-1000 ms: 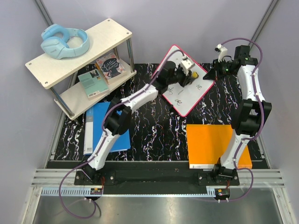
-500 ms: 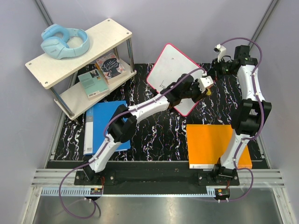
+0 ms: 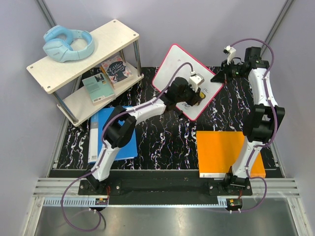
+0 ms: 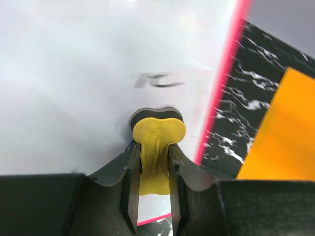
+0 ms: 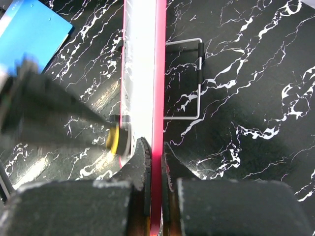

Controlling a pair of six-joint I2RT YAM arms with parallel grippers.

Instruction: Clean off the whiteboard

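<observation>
The whiteboard (image 3: 172, 66) with a red-pink frame stands tilted at the back of the table. Some black handwriting (image 4: 157, 81) shows on it. My left gripper (image 3: 193, 96) is shut on a yellow eraser (image 4: 157, 132) with a black felt face, and the felt is pressed on the board just below the writing. My right gripper (image 3: 219, 77) is shut on the board's right edge. In the right wrist view the red frame (image 5: 159, 73) runs between the jaws (image 5: 154, 152), and the eraser (image 5: 115, 139) shows blurred on the board's face.
An orange board (image 3: 224, 150) lies at the front right and a blue folder (image 3: 115, 132) at the front left. A two-tier shelf (image 3: 83, 54) with blue headphones (image 3: 68, 43) and books stands at the back left. A wire stand (image 5: 189, 81) lies behind the whiteboard.
My left gripper swept the eraser out to the board's right corner, then back toward its middle. Less handwriting shows than a second ago. My right gripper has kept its hold.
</observation>
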